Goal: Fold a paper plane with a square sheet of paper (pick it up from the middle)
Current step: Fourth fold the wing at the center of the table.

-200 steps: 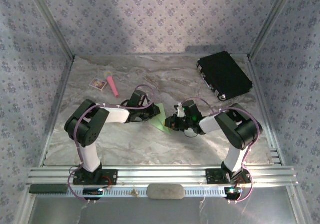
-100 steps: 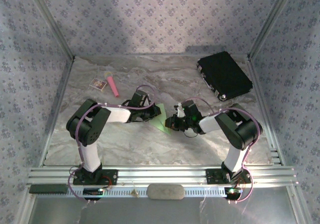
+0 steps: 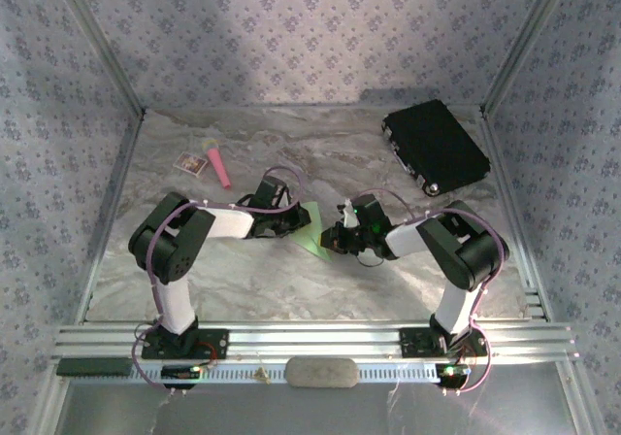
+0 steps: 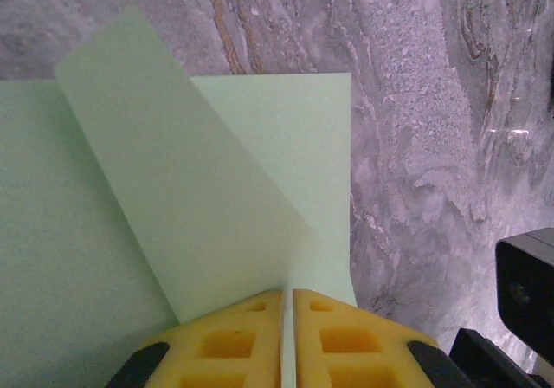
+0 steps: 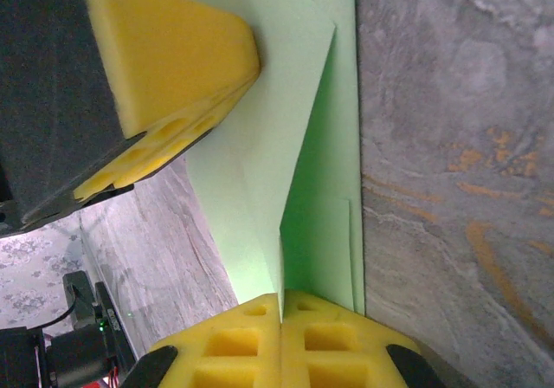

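Counter, top view: grey marbled counter (image 3: 291,289) inside patterned walls, both arms bent inward toward its middle
Paper, top view: the lime-green sheet of paper (image 3: 312,233) sits near the centre between the two arms' tips, showing as a narrow slanted wedge
Left side, top view: the left fingers (image 3: 297,223) meet the paper's left side; too small here to judge the grip
Right side, top view: the right fingers (image 3: 336,240) meet the paper's right side; equally small
Other things, top view: black case (image 3: 435,147) at far right; pink stick (image 3: 218,166) and small white card (image 3: 191,164) just beside each other at far left, all well apart from the paper; grey oblong pad (image 3: 320,371) on the near rail
Paper, left wrist view: the sheet of paper (image 4: 78,258) lies flat on the counter (image 4: 433,102), with a paler flap folded diagonally across it, running from upper left down to the yellow pads
Grip, left wrist view: the left fingers (image 4: 275,306) are slightly apart, the pale paper showing in the narrow gap between them
Paper, right wrist view: the sheet of paper (image 5: 260,171) shows creased layers, a pale panel over a darker shaded one, its right edge along the counter (image 5: 450,145)
Grip, right wrist view: the right fingers (image 5: 268,314) are closed tight on the near end of the fold
Other arm, right wrist view: the left fingers (image 5: 173,59) at upper left are over the sheet's face
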You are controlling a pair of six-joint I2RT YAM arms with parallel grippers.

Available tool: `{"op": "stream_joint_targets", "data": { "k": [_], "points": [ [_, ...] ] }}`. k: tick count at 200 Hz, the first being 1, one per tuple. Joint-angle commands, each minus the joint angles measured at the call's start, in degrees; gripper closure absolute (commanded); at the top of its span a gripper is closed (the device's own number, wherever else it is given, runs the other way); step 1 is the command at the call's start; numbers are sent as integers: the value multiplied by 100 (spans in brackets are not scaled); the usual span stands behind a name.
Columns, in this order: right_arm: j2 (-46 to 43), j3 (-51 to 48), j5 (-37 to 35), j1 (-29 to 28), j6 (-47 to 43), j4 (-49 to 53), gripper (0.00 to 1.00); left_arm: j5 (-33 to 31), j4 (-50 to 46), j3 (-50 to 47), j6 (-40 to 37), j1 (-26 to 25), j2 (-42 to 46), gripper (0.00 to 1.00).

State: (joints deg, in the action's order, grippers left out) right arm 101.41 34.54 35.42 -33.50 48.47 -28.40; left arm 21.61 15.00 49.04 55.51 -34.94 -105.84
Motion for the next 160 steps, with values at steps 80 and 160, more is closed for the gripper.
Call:
{"op": "stream_joint_targets", "data": {
  "k": [80,160],
  "points": [
    [433,-44,-88,60,197,659,100,258,-106,78,-324,-70,454,87],
    [442,-132,-115,123,278,583,100,511,-70,326,-345,-77,-88,88]
  ]
}}
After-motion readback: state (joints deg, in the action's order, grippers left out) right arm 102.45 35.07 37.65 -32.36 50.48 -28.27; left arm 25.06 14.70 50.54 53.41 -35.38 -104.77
